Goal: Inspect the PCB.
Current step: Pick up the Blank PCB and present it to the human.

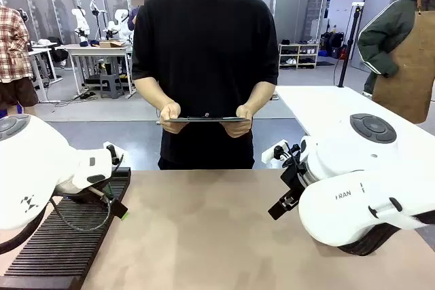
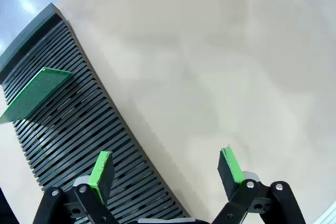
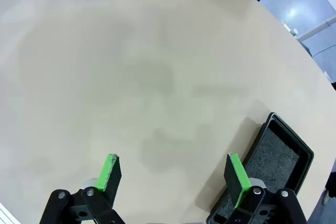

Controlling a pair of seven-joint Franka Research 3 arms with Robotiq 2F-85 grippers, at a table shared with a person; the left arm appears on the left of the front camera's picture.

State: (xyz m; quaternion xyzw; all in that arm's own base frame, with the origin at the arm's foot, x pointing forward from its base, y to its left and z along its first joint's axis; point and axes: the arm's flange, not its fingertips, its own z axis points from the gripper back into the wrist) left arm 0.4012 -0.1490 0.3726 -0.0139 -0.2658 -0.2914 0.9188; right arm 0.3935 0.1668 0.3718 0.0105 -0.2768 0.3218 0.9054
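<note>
The PCB [image 2: 37, 92] stands on edge in the slotted rack [image 2: 79, 129], at ten o'clock from the left claw [image 2: 165, 156], which is wide open and empty. The right claw [image 3: 173, 161] is likewise. The left claw should probably straddle the board's free edge squarely and pinch gently.

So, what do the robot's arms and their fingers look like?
The left arm and right arm have smooth white rounded shells. The right arm carries dark lettering; a black cable loops beside the left arm. The left gripper and right gripper are black, with bright green pads on their fingers.
</note>
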